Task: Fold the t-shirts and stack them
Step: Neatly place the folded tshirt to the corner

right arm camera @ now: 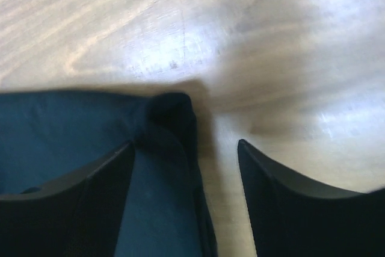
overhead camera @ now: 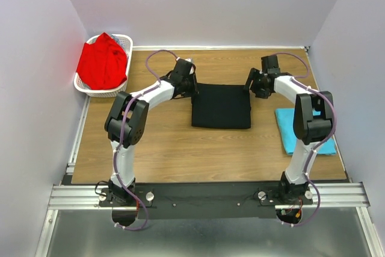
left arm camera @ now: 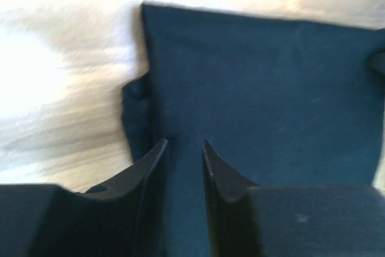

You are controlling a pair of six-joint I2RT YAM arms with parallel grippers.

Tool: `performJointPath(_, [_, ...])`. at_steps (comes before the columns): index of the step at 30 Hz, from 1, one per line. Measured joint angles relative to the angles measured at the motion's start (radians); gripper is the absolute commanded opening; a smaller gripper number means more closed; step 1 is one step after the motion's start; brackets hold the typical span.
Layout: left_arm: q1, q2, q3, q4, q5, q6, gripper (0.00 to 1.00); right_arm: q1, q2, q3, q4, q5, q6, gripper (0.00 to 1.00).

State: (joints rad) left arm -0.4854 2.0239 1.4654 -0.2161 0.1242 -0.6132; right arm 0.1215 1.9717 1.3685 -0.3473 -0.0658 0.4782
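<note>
Black t-shirt (overhead camera: pixel 221 106) lies at the table (overhead camera: pixel 180 154) centre, folded into a neat flat rectangle; judged the piece in hand, its fold nearly complete.

Left pincer (left arm camera: pixel 184 144) sits at the shirt's 10 o'clock corner; jaws spread by a narrow gap, poised over the cloth just inside its edge, nothing pinched between them. A small tuck of cloth (left arm camera: pixel 135 97) bulges out of that side edge; likely why the pincer is there, to tidy or press it.

Right pincer (right arm camera: pixel 185 144) sits at the 2 o'clock corner; jaws spread wide, straddling the bunched corner (right arm camera: pixel 171 109), one finger over cloth, the other over bare wood; gripping nothing. Both arms mirror each other at the far corners, a sensible hold for squaring the far edge or lifting the bundle evenly.

Turquoise t-shirt (overhead camera: pixel 284 132) lies flat at 3 to 4 o'clock, partly hidden under the right arm; probably the base of the stack. Red t-shirt (overhead camera: pixel 102 64) is heaped unfolded in the white basket (overhead camera: pixel 99 92) at 10 o'clock, well apart; not yet handled.

Labels: no neck tag, brand or writing readable in any view; wrist views are blurred.
</note>
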Motion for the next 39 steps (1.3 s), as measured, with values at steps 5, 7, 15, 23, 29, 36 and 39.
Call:
performJointPath(5, [-0.010, -0.013, -0.029, -0.009, -0.019, 0.007, 0.34, 0.000, -0.112, -0.077, 0.002, 0.010, 0.004, 0.82])
performJointPath(7, [-0.026, -0.027, -0.029, -0.011, -0.027, 0.014, 0.34, 0.000, -0.165, -0.099, 0.008, 0.005, 0.008, 0.82])
performJointPath(15, [-0.146, -0.065, -0.011, -0.011, -0.016, 0.042, 0.32, 0.000, -0.321, -0.262, 0.046, -0.079, 0.021, 0.80])
performJointPath(23, [-0.276, 0.008, 0.105, 0.002, 0.003, 0.051, 0.30, 0.009, -0.295, -0.343, 0.068, -0.128, 0.029, 0.79])
performJointPath(29, [-0.335, 0.109, 0.111, 0.002, -0.001, 0.044, 0.29, 0.042, -0.259, -0.355, 0.100, -0.119, 0.054, 0.79])
performJointPath(36, [-0.335, 0.117, 0.058, 0.005, -0.024, 0.032, 0.27, 0.129, -0.251, -0.396, 0.140, -0.064, 0.122, 0.79])
performJointPath(39, [-0.323, 0.095, 0.022, 0.018, -0.028, 0.026, 0.26, 0.179, -0.259, -0.412, 0.174, -0.034, 0.170, 0.79])
